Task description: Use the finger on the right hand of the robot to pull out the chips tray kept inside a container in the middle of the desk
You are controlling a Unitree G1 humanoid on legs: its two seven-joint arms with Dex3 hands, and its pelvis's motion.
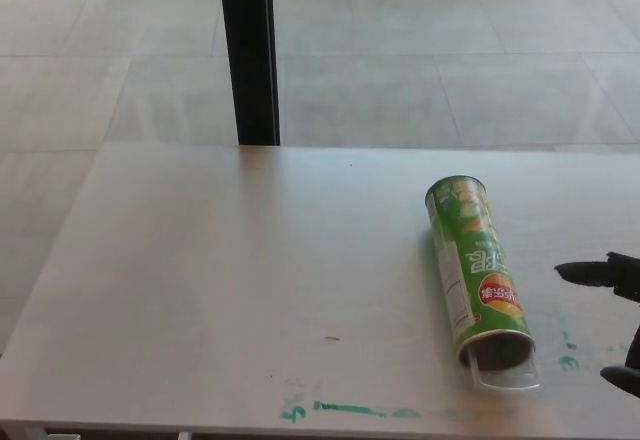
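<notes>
Fingers [585, 273] of right hand [615, 315] near can [476, 267]; tray [505, 376] protruding.

right hand [612, 310] cropped at right edge, tray [505, 372] mostly inside can [474, 265]

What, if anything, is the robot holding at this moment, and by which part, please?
Nothing is held. The right hand shows at the desk's right edge, apart from the chips container; the left hand is out of view.

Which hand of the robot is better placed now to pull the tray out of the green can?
The right hand. It shows at the right edge, beside the can, near the tray sticking from its open near end. The left hand is not in view.
</notes>
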